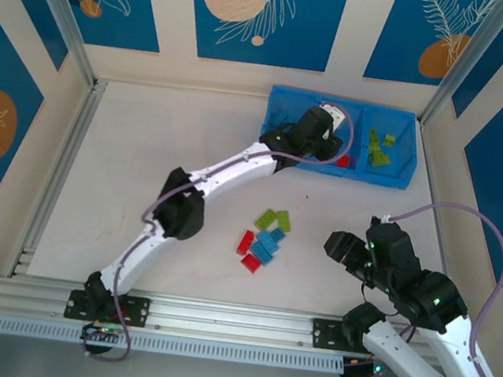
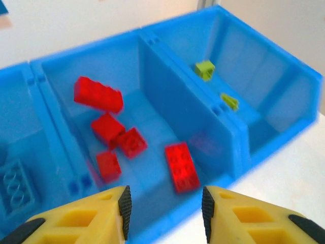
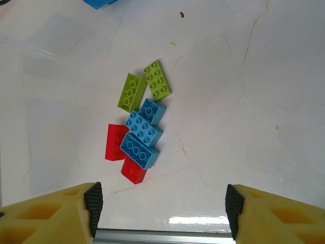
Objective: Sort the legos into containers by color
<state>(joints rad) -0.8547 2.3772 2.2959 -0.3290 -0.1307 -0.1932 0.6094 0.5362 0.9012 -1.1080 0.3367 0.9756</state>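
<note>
My left claw point(image 2: 163, 208) hangs released over the red bricks point(image 2: 107, 127); right claw point(image 3: 161, 208), also released, could scatter the tightly packed pile point(image 3: 144, 129) when grabbing

counter point(image 1: 146, 136): white, scuffed, middle of frame
wall panels point(image 1: 293, 26): blue leaf prints, top
rail point(image 1: 234, 315): metal, bottom edge

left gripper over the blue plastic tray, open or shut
Open: the left gripper has its yellow fingers apart, holding nothing, over the blue plastic tray.
</note>
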